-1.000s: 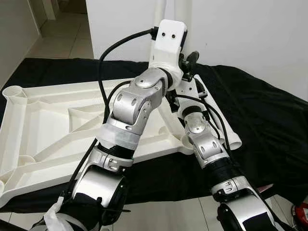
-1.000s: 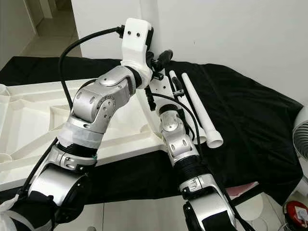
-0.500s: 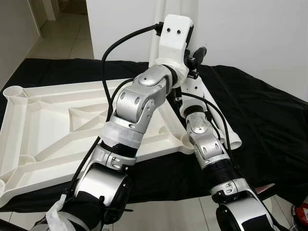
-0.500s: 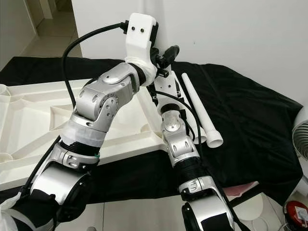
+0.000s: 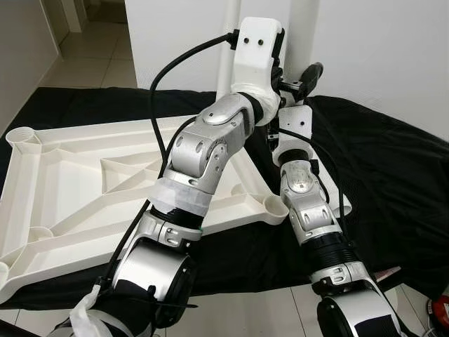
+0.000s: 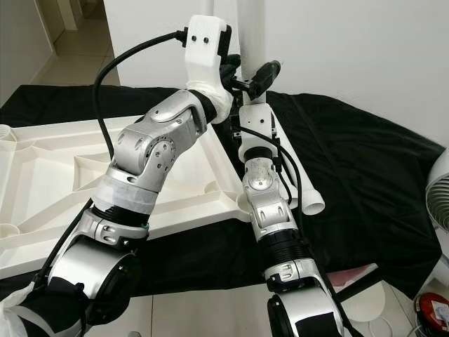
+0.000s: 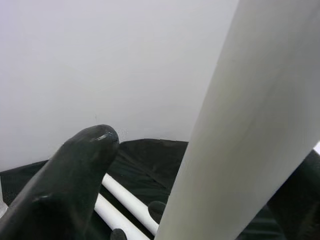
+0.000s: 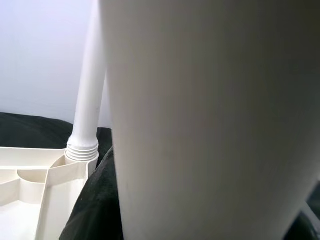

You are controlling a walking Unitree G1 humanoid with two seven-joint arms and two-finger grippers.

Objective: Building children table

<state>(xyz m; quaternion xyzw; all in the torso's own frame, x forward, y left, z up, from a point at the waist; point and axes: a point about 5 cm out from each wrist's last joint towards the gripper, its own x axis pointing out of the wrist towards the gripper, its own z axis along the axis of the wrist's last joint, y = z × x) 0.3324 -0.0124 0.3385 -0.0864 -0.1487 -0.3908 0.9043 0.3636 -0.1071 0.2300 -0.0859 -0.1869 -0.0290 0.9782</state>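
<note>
The white table top (image 5: 77, 182) lies upside down on a black cloth. One white leg (image 5: 230, 42) stands screwed into its far corner socket (image 8: 80, 150). A second white table leg (image 5: 303, 28) stands upright just right of it. My left gripper (image 5: 303, 70) reaches around this leg, open: one black finger (image 7: 65, 185) stands apart from the leg (image 7: 230, 130). My right gripper (image 5: 284, 105) points up from below, shut on the lower part of the leg (image 8: 200, 125); its fingers are mostly hidden behind the left wrist.
Two loose white legs (image 6: 303, 182) lie on the black cloth (image 5: 393, 175) right of the table top. A white wall rises close behind. A fan (image 6: 438, 203) and a red object (image 6: 431, 309) sit at the lower right.
Both arms have swung to the right, and the held leg has shifted right with them, away from the screwed-in leg. The right wrist has risen and now points more steeply upward.
</note>
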